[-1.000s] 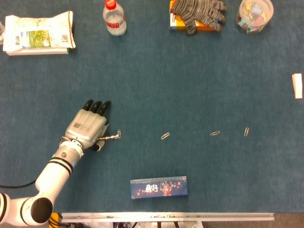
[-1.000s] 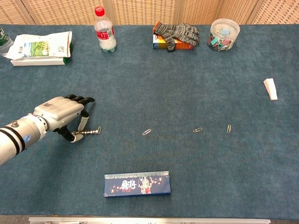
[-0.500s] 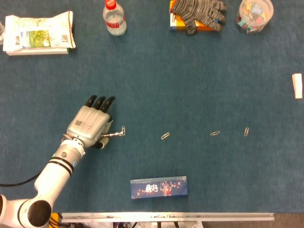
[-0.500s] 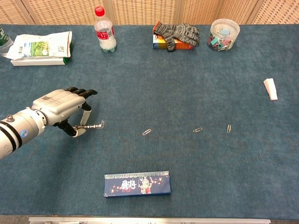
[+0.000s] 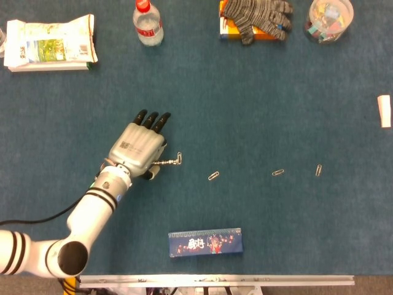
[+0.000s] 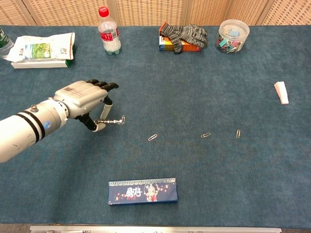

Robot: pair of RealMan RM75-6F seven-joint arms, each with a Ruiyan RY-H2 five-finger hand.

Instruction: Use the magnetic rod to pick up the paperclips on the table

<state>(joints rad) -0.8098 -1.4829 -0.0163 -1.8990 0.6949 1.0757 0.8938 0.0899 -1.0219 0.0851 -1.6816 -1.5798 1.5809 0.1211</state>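
My left hand [image 5: 140, 150] [image 6: 85, 102] hovers over the left-centre of the blue table and pinches a thin metal magnetic rod [image 5: 168, 162] [image 6: 112, 121], whose tip points right with a paperclip hanging on it. Three loose paperclips lie in a row to the right: the nearest paperclip [image 5: 214, 176] [image 6: 152, 137] a short way from the rod tip, a middle paperclip [image 5: 278, 173] [image 6: 205, 135], and a far paperclip [image 5: 318, 170] [image 6: 238, 133]. My right hand is in neither view.
A dark blue box [image 5: 205, 241] [image 6: 142, 191] lies near the front edge. Along the back stand a snack bag [image 5: 49, 43], a water bottle [image 5: 148, 23], a grey glove [image 5: 255, 17] on an orange box, and a clear jar [image 5: 330, 19]. A white object [image 5: 384, 110] sits far right.
My left hand has carried the rod rightward and slightly away from me, closing much of the gap to the nearest paperclip. The loose paperclips have not moved.
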